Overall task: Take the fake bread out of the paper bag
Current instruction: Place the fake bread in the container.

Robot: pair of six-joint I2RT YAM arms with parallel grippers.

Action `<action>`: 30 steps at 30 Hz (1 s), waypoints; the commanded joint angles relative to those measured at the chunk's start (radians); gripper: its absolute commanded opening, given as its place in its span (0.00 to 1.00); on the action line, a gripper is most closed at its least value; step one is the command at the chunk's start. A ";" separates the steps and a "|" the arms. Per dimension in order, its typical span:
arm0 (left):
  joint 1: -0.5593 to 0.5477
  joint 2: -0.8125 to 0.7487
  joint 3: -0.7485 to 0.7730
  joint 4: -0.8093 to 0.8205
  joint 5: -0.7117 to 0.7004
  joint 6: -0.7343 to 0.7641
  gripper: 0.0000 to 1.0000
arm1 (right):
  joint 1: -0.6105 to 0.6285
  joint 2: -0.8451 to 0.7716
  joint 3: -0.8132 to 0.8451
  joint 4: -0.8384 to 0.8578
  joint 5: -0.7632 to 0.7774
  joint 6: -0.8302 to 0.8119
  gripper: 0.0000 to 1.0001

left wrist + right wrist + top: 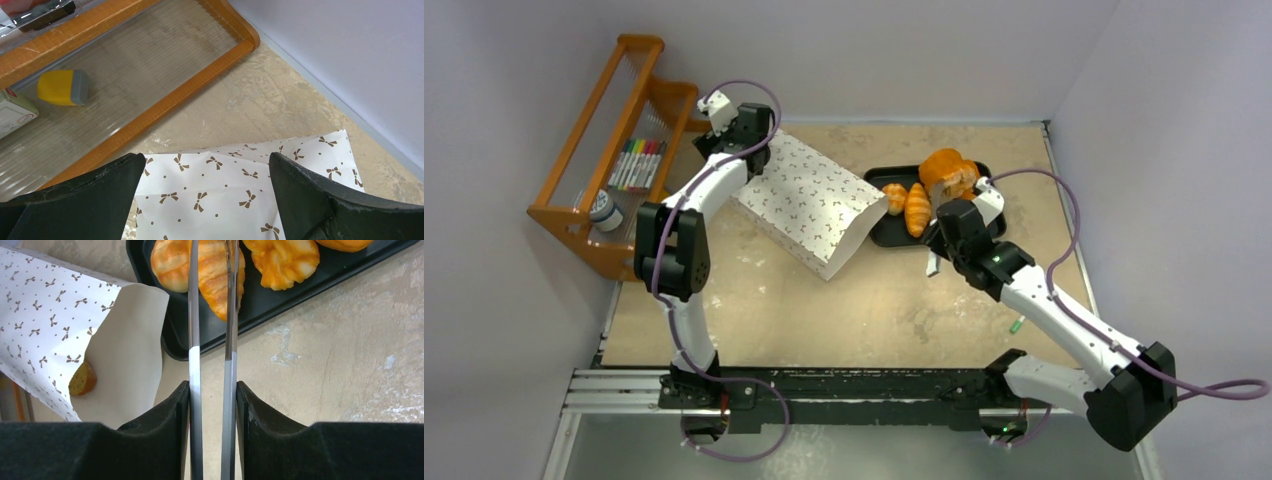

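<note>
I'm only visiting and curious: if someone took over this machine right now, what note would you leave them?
The left fingers are open, over the closed end of the paper bag. The right fingers are shut on metal tongs, which reach over a croissant on the black tray. Done: several bread pieces lie on the tray. Left: one piece shows inside the bag's open mouth; take it out.

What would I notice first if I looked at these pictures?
The white paper bag with little brown bows lies mid-table, its mouth open toward a black tray holding golden fake bread. One bread piece peeks from inside the bag. The right end effector grips metal tongs over the tray.
</note>
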 commanded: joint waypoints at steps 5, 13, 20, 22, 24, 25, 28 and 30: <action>-0.002 -0.045 0.021 0.024 -0.005 -0.013 1.00 | -0.003 -0.055 -0.001 0.025 0.032 0.004 0.38; -0.002 -0.047 0.021 0.024 -0.007 -0.012 1.00 | 0.008 -0.078 -0.006 0.013 0.024 0.005 0.39; -0.002 -0.045 0.023 0.018 -0.013 -0.006 1.00 | 0.130 -0.085 0.009 -0.023 0.073 0.052 0.38; -0.002 -0.045 0.021 0.015 -0.016 -0.001 1.00 | 0.195 -0.065 0.032 -0.056 0.117 0.083 0.38; -0.002 -0.045 0.021 0.014 -0.019 0.000 1.00 | 0.249 -0.043 0.055 -0.102 0.147 0.119 0.38; -0.002 -0.046 0.021 0.013 -0.020 0.002 1.00 | 0.268 -0.038 0.063 -0.118 0.157 0.137 0.38; -0.002 -0.043 0.022 0.013 -0.019 0.001 1.00 | 0.304 -0.042 0.062 -0.139 0.171 0.161 0.38; -0.002 -0.044 0.021 0.010 -0.019 0.000 1.00 | 0.322 -0.053 0.062 -0.149 0.173 0.171 0.38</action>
